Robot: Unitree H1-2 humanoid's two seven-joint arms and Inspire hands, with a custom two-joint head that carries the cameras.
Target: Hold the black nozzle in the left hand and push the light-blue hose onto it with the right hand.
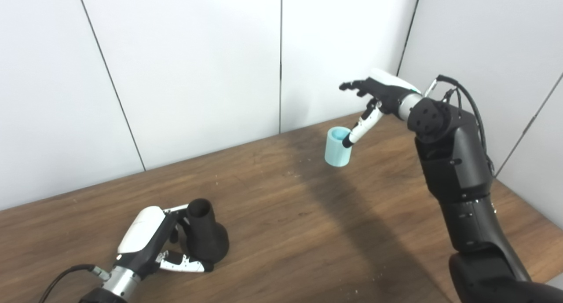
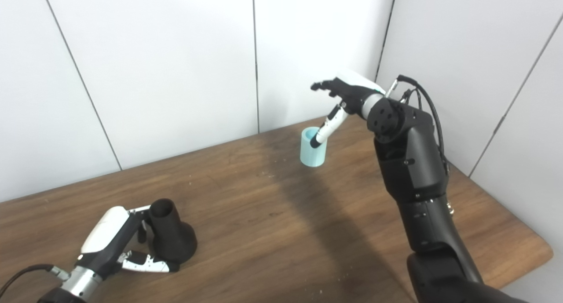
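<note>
Two hands, two parts, neither lifted

Two jobs are open at once, and the one in hand looks like the pick-up on each side. The matte black flared nozzle (image 1: 205, 235) stands upright on the brown wooden tabletop (image 1: 308, 232), near its front left, wide base down and narrow open neck up. The short light-blue cylindrical hose piece (image 1: 338, 147) stands upright too, near the back wall, well apart from the nozzle.

To do this step well, the left hand (image 1: 151, 239) should close firmly around the nozzle's neck, leaving the open mouth clear, so the hose has somewhere to seat. My judgement is that a grip on the flared base would be less steady. The right hand (image 1: 374, 101) needs to wrap the hose's outer wall, not hook its rim, or the light tube may tip or spin when raised.

As to the hands: the left one lies beside the nozzle, its thumb (image 1: 184, 263) along the base and its other fingers at the neck, partly curled around it; it seems to be grasping, though how tightly I cannot tell. The right hand is spread wide, fingers held out above the hose, with only its thumb (image 1: 360, 129) angled down, tip at the hose's open top. It grips nothing.
</note>
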